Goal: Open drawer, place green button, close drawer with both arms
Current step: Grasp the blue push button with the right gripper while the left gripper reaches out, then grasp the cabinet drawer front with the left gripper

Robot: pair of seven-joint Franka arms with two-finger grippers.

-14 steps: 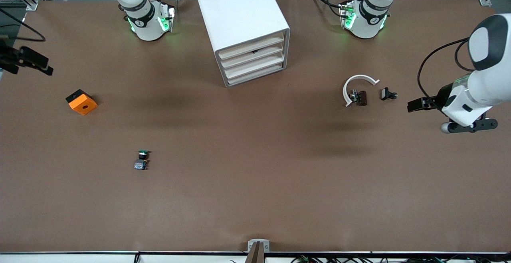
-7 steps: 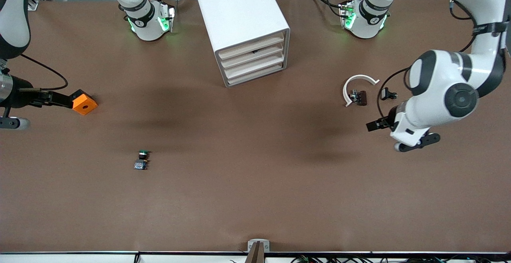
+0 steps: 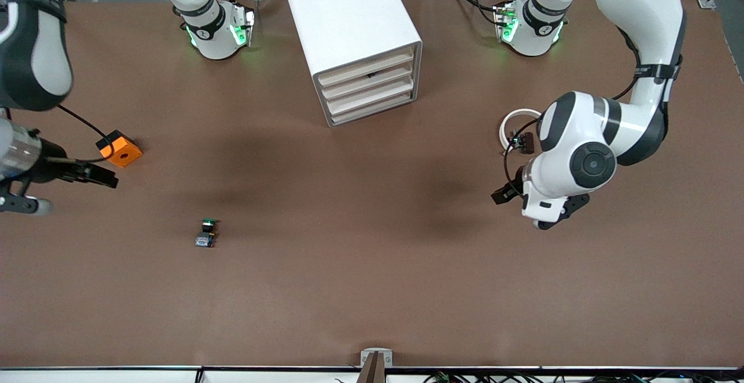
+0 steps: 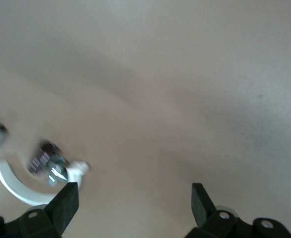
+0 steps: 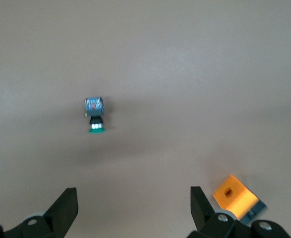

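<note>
The white cabinet stands at the back middle with four shut drawers alike. The button, green cap on a black and grey body, lies on the table toward the right arm's end; it also shows in the right wrist view. My right gripper is open and empty over bare table beside the orange cube; in its wrist view the button lies ahead of the jaws. My left gripper is open and empty over bare table beside the white arc.
A small dark brown part lies by the white arc, also seen in the left wrist view. The orange cube with a round hole shows in the right wrist view. The left arm's big elbow hangs over that end of the table.
Both arms have swung in over the table. The left gripper moved toward the middle, past the white arc. The right gripper moved alongside the orange cube toward the button.
</note>
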